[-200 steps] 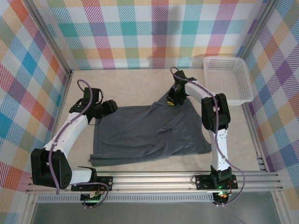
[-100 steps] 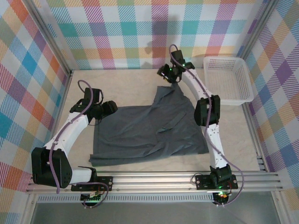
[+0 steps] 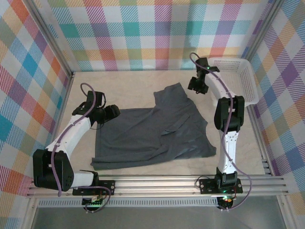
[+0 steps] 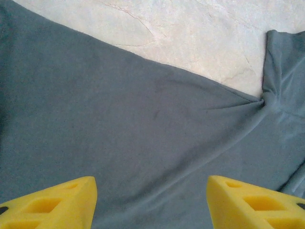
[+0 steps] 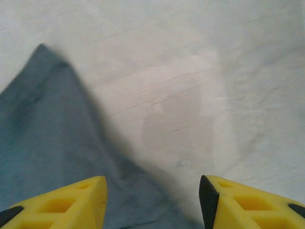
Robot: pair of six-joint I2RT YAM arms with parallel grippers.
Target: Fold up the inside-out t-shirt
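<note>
Pale tabletop (image 3: 128, 81) bears the inside-out t-shirt (image 3: 147, 133) spread nearly flat at its middle, 0 folds apparent and all folding left, while the left gripper (image 3: 114, 112) at its edge and the right gripper (image 3: 196, 87) near its far corner stand spread, empty.

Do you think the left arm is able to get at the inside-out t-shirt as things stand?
Probably yes: the left gripper hangs open over the left side of the t-shirt, and nothing lies between them.
</note>
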